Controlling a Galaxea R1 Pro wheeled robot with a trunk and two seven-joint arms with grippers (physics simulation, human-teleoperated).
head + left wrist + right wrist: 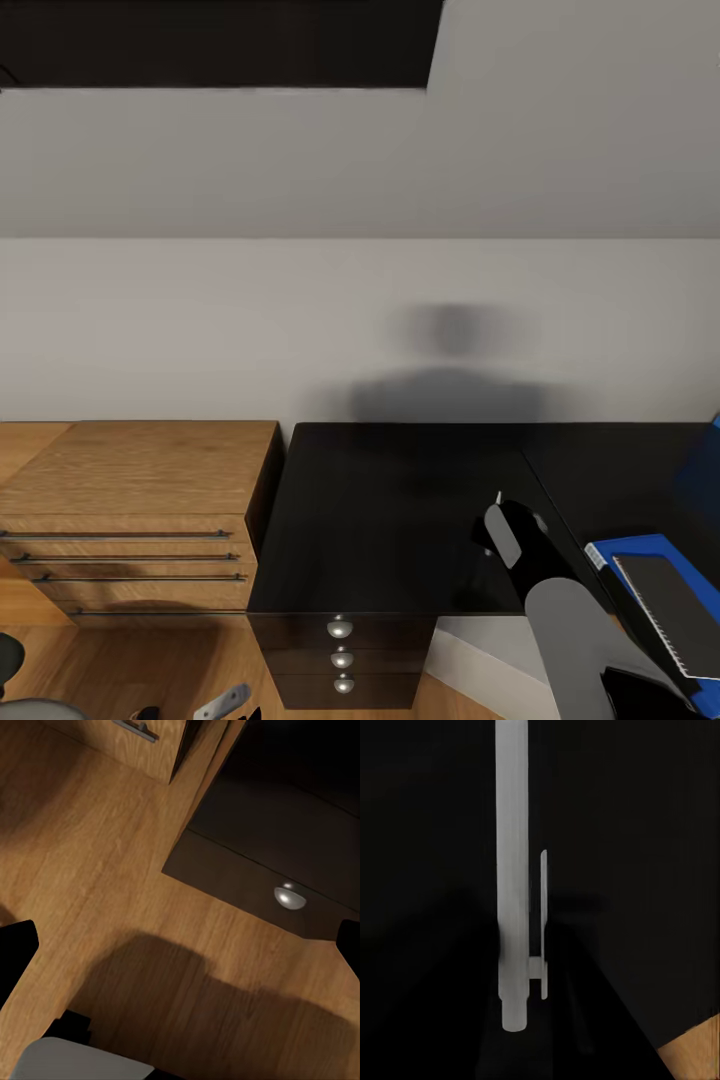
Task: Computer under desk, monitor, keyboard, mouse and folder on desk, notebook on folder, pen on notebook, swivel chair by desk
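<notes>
- Light-wood drawer chest (pixel 140 500) with long bar handles standing at far left, just beside the glossy black desk (pixel 400 510).
- Left gripper (pixel 180 945) hanging spread above the plank floor (pixel 90 870), near a round silver knob (pixel 289 896).
- Right gripper (pixel 500 530) apparently pinching the thin white-silver pen (pixel 512 885) above the desk; fingers lost in darkness.
- Dark-grey notebook (pixel 672 605) lying on the bright blue folder (pixel 640 548), right of that gripper.

Light-wood drawer chest (pixel 130 500) w/ long bar handles at left, on wood floor (pixel 112 892); plain white wall (pixel 300 320) far behind.
</notes>
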